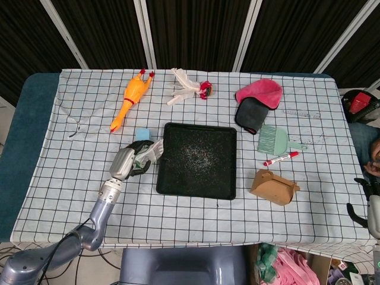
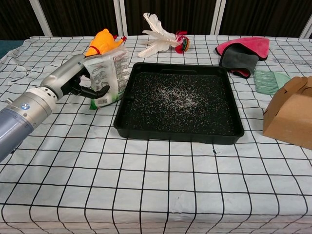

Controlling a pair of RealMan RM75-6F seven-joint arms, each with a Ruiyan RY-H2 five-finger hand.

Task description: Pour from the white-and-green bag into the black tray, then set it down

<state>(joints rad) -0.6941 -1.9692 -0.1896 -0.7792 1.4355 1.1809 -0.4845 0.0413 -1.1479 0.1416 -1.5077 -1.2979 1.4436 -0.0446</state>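
A: From the head view we see our left hand (image 1: 127, 161) wrapped around the white-and-green bag (image 1: 149, 152), just beside the left edge of the black tray (image 1: 172, 181). Fine pale grains are scattered across the tray floor.

B: And our right hand (image 1: 373, 209)?

A: It sits at the far right edge of the frame, well away from the tray; we cannot tell how its fingers lie.

B: From the chest view, our left hand (image 2: 84, 84) grips the bag (image 2: 108, 73) with dark fingers (image 2: 100, 91) curled across its front. The bag tilts toward the tray (image 2: 146, 132); we cannot tell whether its lower end touches the checked tablecloth (image 2: 146, 185).
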